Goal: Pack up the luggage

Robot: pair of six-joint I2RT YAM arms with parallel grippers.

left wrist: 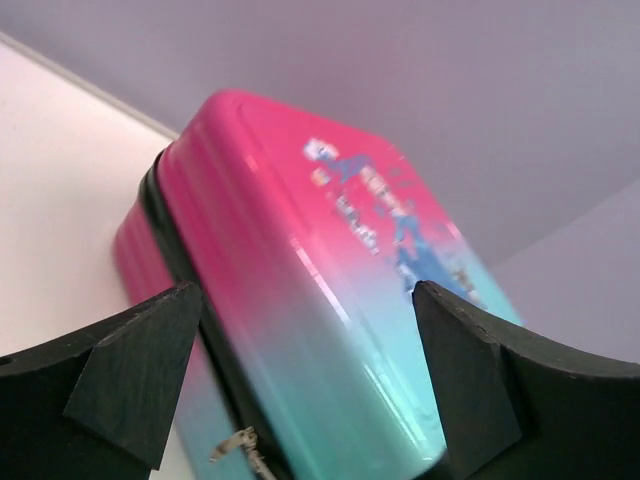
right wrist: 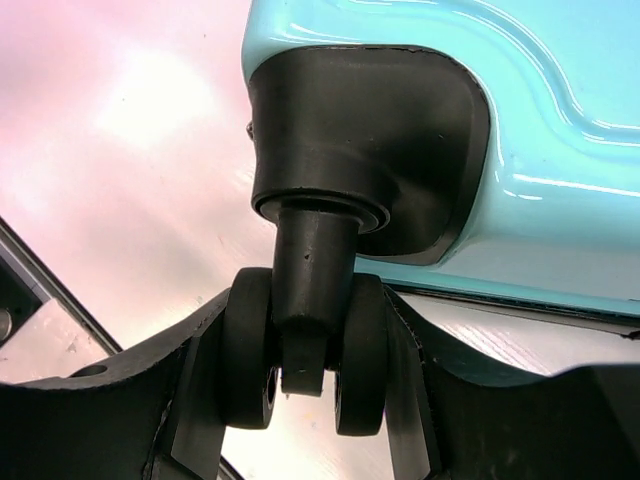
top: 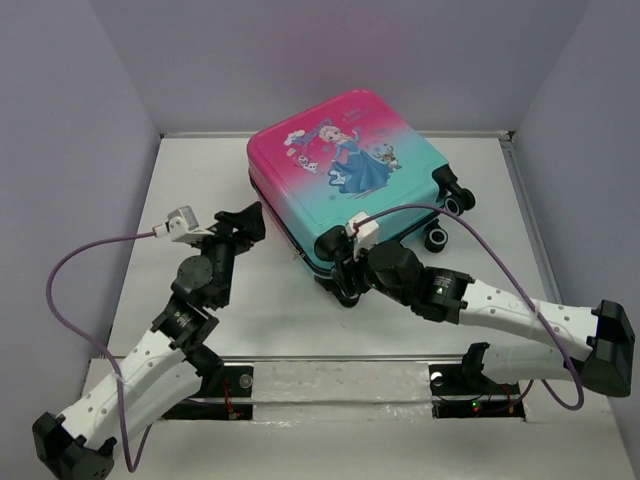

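The luggage (top: 345, 175) is a pink-to-teal hard-shell suitcase with a princess print, lying closed and flat on the white table. My right gripper (top: 345, 283) is shut on its near-left black twin wheel (right wrist: 305, 350), one finger on each side of the wheel pair. My left gripper (top: 243, 222) is open and empty, just left of the case's near-left side. In the left wrist view the case (left wrist: 330, 290) fills the gap between the fingers, with its black zipper band and a metal zipper pull (left wrist: 235, 445) showing.
Other black wheels (top: 448, 205) stick out on the case's right side. Grey walls close off the back and sides of the table (top: 200, 180). A purple cable (top: 60, 280) loops off the left arm, and another one off the right arm.
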